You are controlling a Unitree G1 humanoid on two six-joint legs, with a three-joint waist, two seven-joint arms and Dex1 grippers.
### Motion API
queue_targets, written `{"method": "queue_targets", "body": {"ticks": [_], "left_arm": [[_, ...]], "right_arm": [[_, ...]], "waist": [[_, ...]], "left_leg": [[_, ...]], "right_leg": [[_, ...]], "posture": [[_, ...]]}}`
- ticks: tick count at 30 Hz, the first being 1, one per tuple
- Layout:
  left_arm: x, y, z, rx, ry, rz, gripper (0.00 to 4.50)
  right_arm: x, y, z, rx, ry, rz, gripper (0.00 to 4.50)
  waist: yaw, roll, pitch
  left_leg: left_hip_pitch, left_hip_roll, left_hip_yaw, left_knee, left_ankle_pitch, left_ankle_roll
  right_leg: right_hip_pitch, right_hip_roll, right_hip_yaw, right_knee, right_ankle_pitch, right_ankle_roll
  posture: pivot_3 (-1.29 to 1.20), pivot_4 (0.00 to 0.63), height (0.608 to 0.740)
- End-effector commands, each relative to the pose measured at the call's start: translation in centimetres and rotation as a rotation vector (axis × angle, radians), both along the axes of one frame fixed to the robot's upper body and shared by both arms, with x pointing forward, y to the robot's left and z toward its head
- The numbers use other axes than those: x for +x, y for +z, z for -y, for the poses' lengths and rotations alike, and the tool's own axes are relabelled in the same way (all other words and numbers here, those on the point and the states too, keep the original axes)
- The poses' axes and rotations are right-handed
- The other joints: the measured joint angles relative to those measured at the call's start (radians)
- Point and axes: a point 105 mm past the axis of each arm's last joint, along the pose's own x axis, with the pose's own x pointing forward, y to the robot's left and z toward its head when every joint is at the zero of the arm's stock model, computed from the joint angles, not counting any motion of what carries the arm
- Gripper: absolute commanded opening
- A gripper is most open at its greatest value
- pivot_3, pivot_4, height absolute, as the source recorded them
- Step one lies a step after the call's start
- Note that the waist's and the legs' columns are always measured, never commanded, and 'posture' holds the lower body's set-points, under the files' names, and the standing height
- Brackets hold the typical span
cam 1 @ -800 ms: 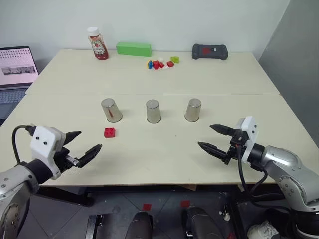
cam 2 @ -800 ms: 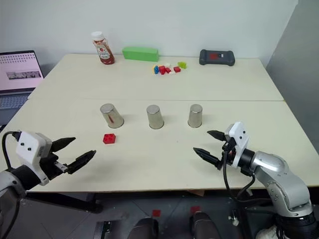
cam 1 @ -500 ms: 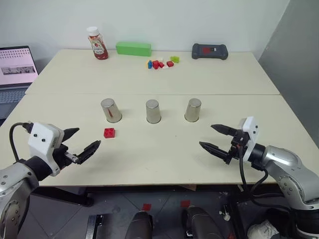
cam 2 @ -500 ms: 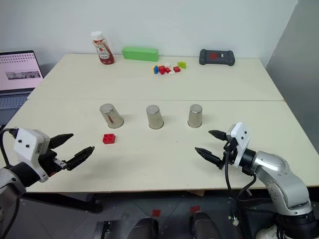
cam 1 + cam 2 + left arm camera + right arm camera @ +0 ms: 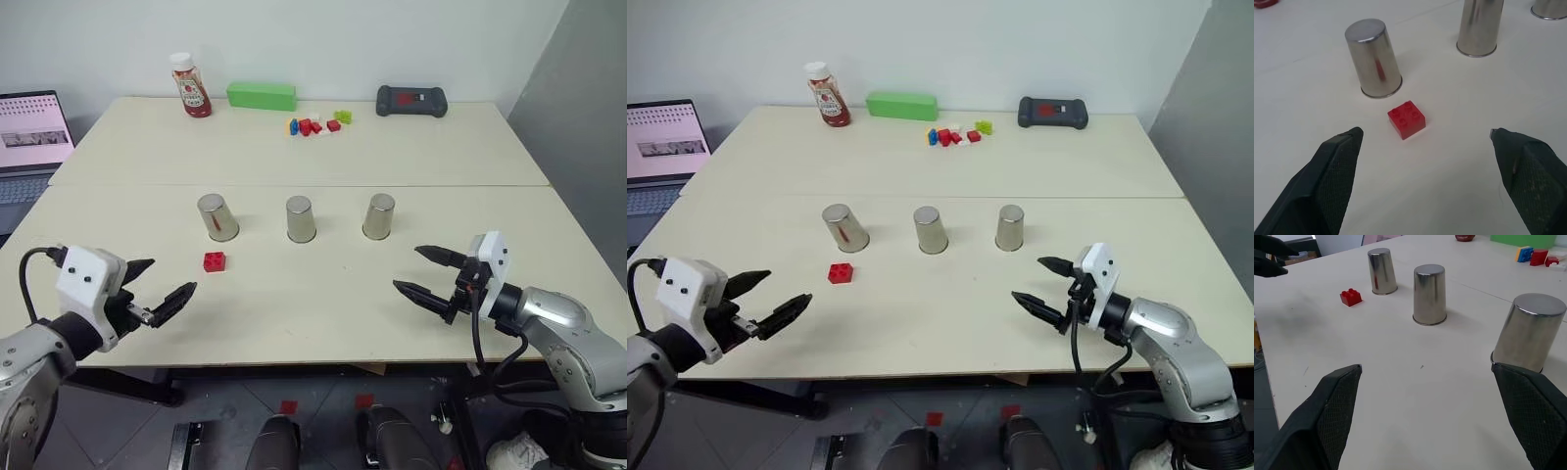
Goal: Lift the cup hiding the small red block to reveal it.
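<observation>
Three steel cups stand mouth-down in a row on the table: left cup (image 5: 217, 217), middle cup (image 5: 301, 218), right cup (image 5: 379, 216). The small red block (image 5: 215, 260) lies uncovered on the tabletop just in front of the left cup, also seen as the red block (image 5: 1406, 119) in the left wrist view. My left gripper (image 5: 173, 275) hovers open near the front left edge, pointing at the block, a short way from it. Over the front right of the table my right gripper (image 5: 408, 268) stands open, nothing between its fingers, apart from the right cup.
Along the far edge stand a ketchup bottle (image 5: 192, 86), a green box (image 5: 262, 95), a cluster of coloured bricks (image 5: 315, 124) and a black device (image 5: 411, 100). A laptop (image 5: 32, 137) sits left of the table.
</observation>
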Motion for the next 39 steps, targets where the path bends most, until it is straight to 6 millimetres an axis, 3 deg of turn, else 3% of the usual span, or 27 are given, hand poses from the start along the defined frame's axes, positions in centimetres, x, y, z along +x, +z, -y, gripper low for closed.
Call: {"method": "queue_targets", "body": {"ticks": [1,6,16,29,39], "left_arm": [[-0.2,1.8,0.0,0.020,0.001,0.078,4.41],[-0.2,2.2,-0.6,0.026,0.000,0.101,4.41],[-1.3,1.1,-0.7,0.048,-0.046,0.025,4.41],[-0.9,1.1,-1.8,0.106,-0.038,0.030,4.41],[-0.7,1.2,-1.7,0.108,-0.043,0.036,4.41]], "right_arm": [[-0.2,0.9,-0.3,0.004,0.022,0.040,4.50],[-0.2,1.0,-0.4,0.004,0.030,0.039,4.50],[-1.1,1.5,-0.7,-0.010,0.092,0.029,4.50],[-2.9,1.2,-1.1,-0.067,0.175,-0.005,4.50],[-3.0,0.8,-1.1,-0.065,0.175,-0.014,4.50]], "waist": [[0.000,0.000,0.000],[0.000,0.000,0.000],[0.000,0.000,0.000],[0.000,0.000,0.000],[0.000,0.000,0.000]], "left_leg": [[0.000,0.000,0.000,0.000,0.000,0.000],[0.000,0.000,0.000,0.000,0.000,0.000],[0.000,0.000,0.000,0.000,0.000,0.000],[0.000,0.000,0.000,0.000,0.000,0.000],[0.000,0.000,0.000,0.000,0.000,0.000]], "right_leg": [[0.000,0.000,0.000,0.000,0.000,0.000],[0.000,0.000,0.000,0.000,0.000,0.000],[0.000,0.000,0.000,0.000,0.000,0.000],[0.000,0.000,0.000,0.000,0.000,0.000],[0.000,0.000,0.000,0.000,0.000,0.000]], "posture": [[0.00,0.150,0.740],[0.00,0.150,0.740],[0.00,0.150,0.740],[0.00,0.150,0.740],[0.00,0.150,0.740]]}}
